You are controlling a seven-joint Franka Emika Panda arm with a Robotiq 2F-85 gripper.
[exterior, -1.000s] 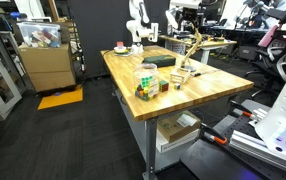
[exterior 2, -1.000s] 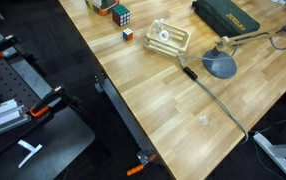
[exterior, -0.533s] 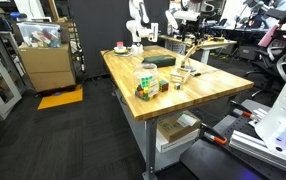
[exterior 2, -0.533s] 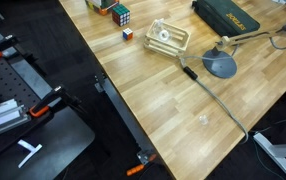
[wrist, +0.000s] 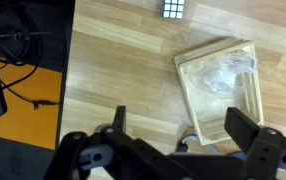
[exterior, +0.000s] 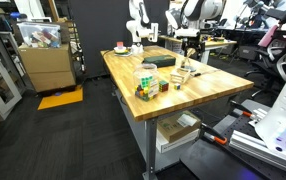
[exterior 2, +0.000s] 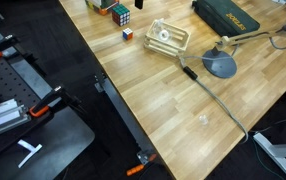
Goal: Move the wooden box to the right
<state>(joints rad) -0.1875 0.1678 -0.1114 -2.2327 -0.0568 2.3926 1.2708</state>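
Wooden box (exterior 2: 168, 38) sits on the worktop (exterior 2: 173, 115), toward 12 o'clock in an exterior view. It is pale, rectangular, thin-walled and open-topped.

Worktop is light butcher-block planks, smooth. Floor around it is dark. An orange mat (exterior: 59, 98) and a brown cardboard box (exterior: 46, 66) lie beyond the worktop's end.

Around the wooden box:
- small puzzle cube (exterior 2: 127, 34), near, at 9 o'clock
- larger puzzle cubes (exterior 2: 120, 13), at 10 o'clock
- dark flat case (exterior 2: 226, 15), at 2 o'clock
- grey disc base (exterior 2: 221, 66), at 4 o'clock, with a cable trailing off it

The exterior view with the mat also shows the arm (exterior: 193, 14) over the worktop's far side.

The wrist view looks into the box: something crumpled and translucent inside, cannot tell what. There the box lies at 3 o'clock of centre.

Claw (wrist: 178, 120) is open. Its fingers (wrist: 245, 125) are spread wide and grip nothing.
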